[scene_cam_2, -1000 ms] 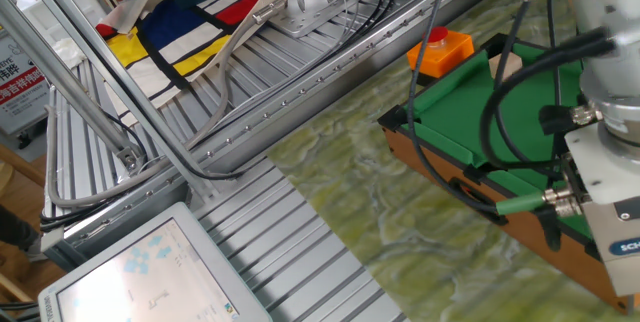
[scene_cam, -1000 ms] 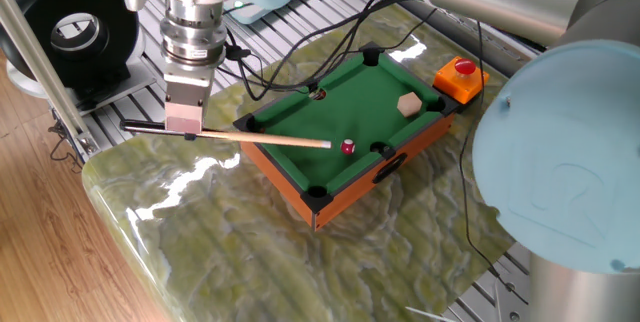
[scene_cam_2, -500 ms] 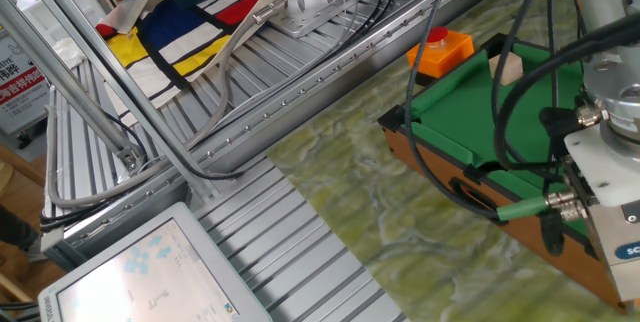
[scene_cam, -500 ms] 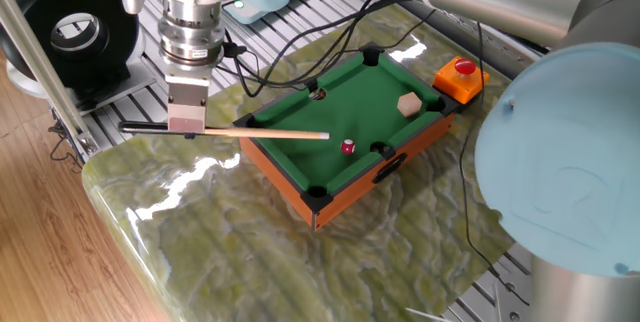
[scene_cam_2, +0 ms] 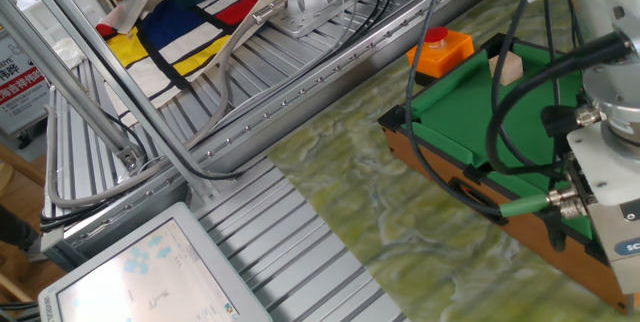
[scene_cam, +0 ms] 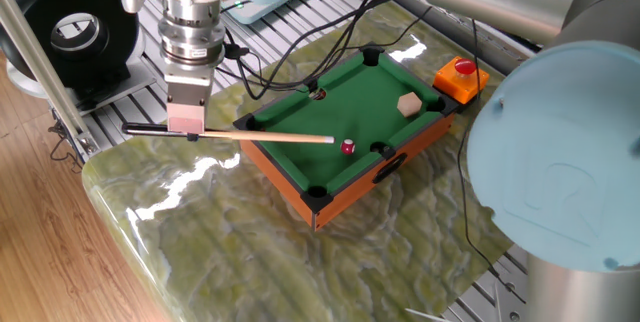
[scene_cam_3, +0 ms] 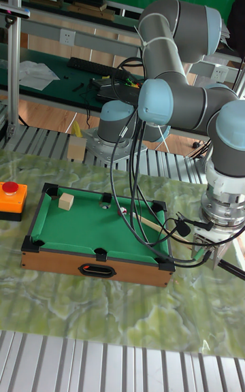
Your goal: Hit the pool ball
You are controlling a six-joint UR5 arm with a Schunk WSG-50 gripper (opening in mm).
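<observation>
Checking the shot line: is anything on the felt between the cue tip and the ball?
Nothing visible. The cue tip sits just short of the ball, with bare felt between. The wooden cube lies off to the side, nearer the far rail.

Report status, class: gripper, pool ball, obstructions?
Gripper shut on cue stick. Tip just short of pool ball. Tan cube off the line, nothing between.

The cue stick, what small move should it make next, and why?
Probably a short push forward along its own line. The cue stick, held in the gripper, has its tip just short of the pool ball on the green pool table, pointed almost at it.
</observation>
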